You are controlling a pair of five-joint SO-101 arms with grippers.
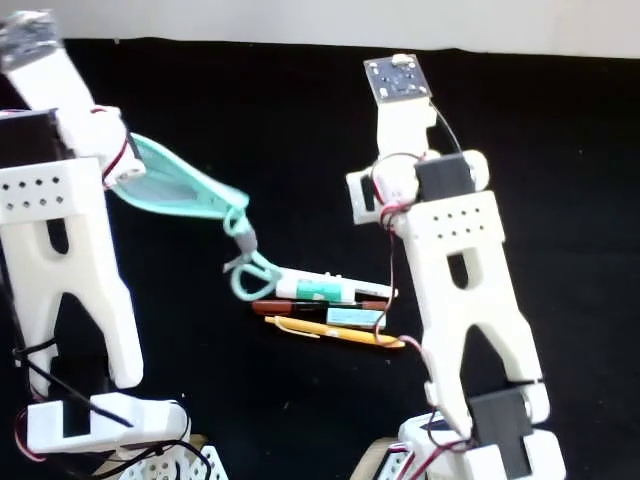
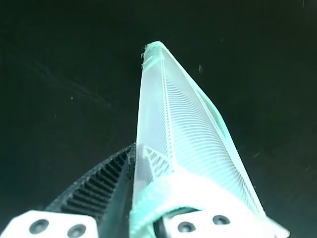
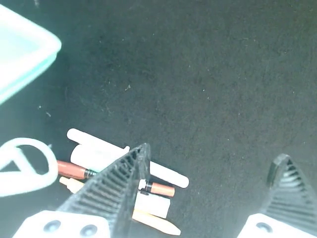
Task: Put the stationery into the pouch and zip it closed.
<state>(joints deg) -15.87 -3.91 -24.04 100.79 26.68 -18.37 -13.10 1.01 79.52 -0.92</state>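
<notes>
Pouch (image 1: 175, 185) clamped by left fingers (image 2: 99, 186); right fingers (image 3: 116, 186) spread wide, empty, over bunched stationery (image 1: 330, 305), which could be scattered by a sloppy pinch

left end effector (image 2: 198, 158) closed in a grasp, right end effector (image 3: 212, 153) with jaws wide apart

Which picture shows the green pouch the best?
The high view: most of the pouch shows there, strap included. The left wrist view shows it edge-on and very close; the right wrist view catches just one corner.
</notes>
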